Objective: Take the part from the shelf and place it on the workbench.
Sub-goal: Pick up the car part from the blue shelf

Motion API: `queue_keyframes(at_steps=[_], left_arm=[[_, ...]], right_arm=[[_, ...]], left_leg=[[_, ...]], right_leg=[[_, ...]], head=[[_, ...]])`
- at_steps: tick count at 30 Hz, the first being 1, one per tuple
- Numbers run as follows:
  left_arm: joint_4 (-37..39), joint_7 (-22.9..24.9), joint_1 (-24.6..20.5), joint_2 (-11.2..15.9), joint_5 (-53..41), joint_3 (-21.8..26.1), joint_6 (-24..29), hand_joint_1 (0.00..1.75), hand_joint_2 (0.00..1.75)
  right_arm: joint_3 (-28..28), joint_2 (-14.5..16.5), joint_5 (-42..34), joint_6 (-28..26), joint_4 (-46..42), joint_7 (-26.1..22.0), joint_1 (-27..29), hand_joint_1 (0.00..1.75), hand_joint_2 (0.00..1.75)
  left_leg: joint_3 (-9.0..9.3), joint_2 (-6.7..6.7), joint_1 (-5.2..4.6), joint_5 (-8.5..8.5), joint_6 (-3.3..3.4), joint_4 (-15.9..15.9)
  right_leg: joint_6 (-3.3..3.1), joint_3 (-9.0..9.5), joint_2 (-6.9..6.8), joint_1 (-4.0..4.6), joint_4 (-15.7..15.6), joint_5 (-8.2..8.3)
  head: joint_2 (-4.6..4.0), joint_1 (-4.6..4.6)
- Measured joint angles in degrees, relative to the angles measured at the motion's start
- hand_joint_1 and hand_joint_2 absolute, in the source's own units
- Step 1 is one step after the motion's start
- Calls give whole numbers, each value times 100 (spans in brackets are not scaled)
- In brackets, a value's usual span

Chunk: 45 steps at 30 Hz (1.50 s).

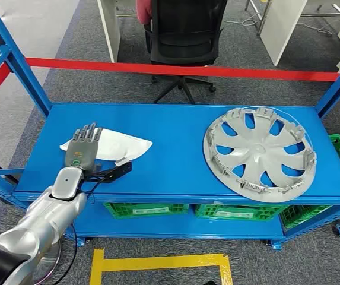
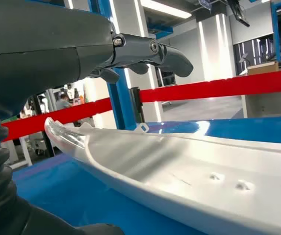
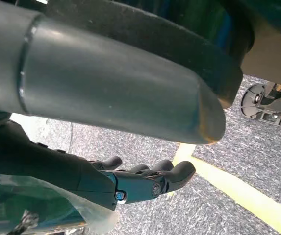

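The part is a flat white panel (image 1: pixel 123 145) lying on the left of the blue shelf top (image 1: pixel 177 160). My left hand (image 1: pixel 83 151) is palm down over the panel's near left end, fingers stretched out side by side. In the left wrist view those fingers (image 2: pixel 150 51) hover above the panel's pale surface (image 2: pixel 191 171) with a gap, and nothing is gripped. My right hand (image 3: pixel 146 181) hangs over the grey carpet, fingers loosely extended and holding nothing.
A large silver wheel cover (image 1: pixel 260 151) lies on the right of the shelf top. Green crates (image 1: pixel 145 209) sit on the level below. A red barrier tape (image 1: pixel 181 69) and an office chair (image 1: pixel 183 35) stand behind. Yellow floor tape (image 1: pixel 159 261) marks the carpet in front.
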Motion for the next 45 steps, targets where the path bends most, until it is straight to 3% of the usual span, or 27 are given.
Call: queue_keyframes(at_steps=[2, 4, 5, 17, 28, 45], left_arm=[[3, 5, -5, 11, -3, -3, -13, 64, 175], [8, 4, -14, 30, -2, -8, -63, 151, 175], [10, -11, -16, 37, 7, -10, -107, 175, 175], [85, -164, 5, 100, 33, -12, -444, 175, 175], [92, -465, 30, 127, 30, 17, -148, 175, 175], [92, -520, 63, 132, 35, 34, -73, 175, 175]], right_arm=[[-3, 1, 1, 0, 0, 2, 0, 0, 0], [-14, 4, 4, 1, 0, 4, -1, 0, 0], [-21, 5, 6, 2, 0, 4, -1, 0, 0], [-80, 5, 39, 16, 0, -52, -1, 0, 0], [-130, 5, 131, 15, 0, -67, -7, 0, 0], [-141, 5, 143, 15, 0, -75, -7, 0, 0]], left_leg=[[0, 0, 0, 0, 0, 0], [0, 0, 0, 0, 0, 0], [0, 0, 0, 0, 0, 0], [-2, 0, 0, 0, 0, 0], [-1, 0, 0, 0, 0, 0], [-1, 0, 0, 0, 0, 0]], right_leg=[[0, 0, 0, 0, 0, 0], [0, 1, -1, 0, 0, 0], [0, 1, -1, 0, 0, 0], [0, -1, -1, 0, 0, 0], [0, -2, 1, 0, 0, 0], [0, -2, 1, 0, 0, 0]], head=[[0, 0], [1, 0], [1, 0], [0, 1], [0, 0], [1, 0]])
